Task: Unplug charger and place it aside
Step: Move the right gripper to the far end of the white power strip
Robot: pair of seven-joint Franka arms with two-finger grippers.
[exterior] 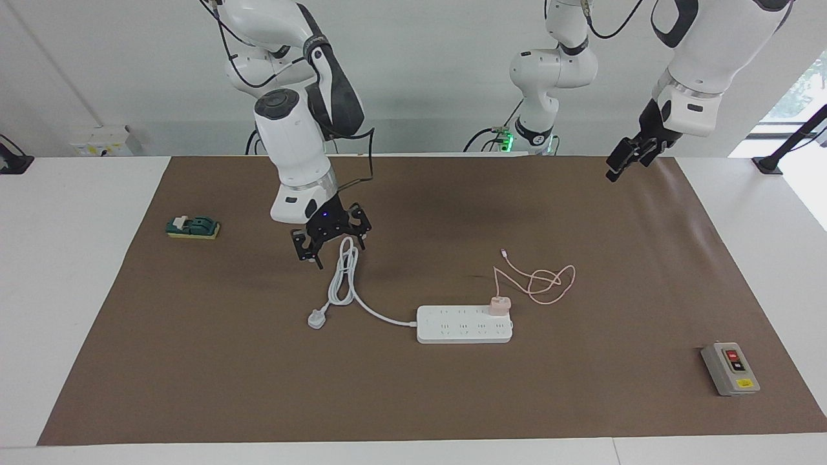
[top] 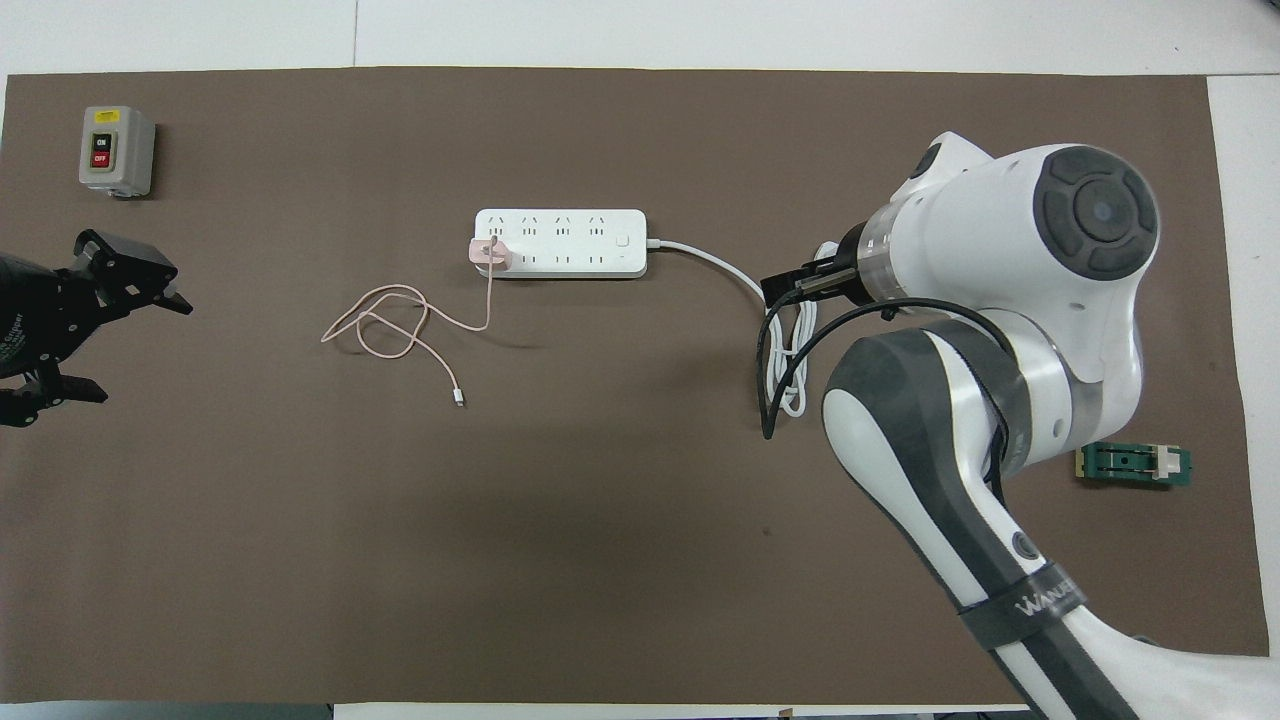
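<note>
Brown mat on white desk. Charger plugged into strip mid-desk, at its end toward left arm. Right gripper, fingers apart, over strip's white cord. Left gripper moves, fingers apart. Best: grip cube squarely, pull straight up, brace strip.

you're looking at a matt brown paper-like mat with faint creases, laid on a smooth white table top. the long white power strip looks like smooth plastic with a soft sheen, and the small pale pink cube charger has the same plastic look. its thin pink cable seems rubbery and matt. the grey switch box looks like dull painted metal or plastic; you can't tell which. both arms' white shells are glossy plastic.
</note>
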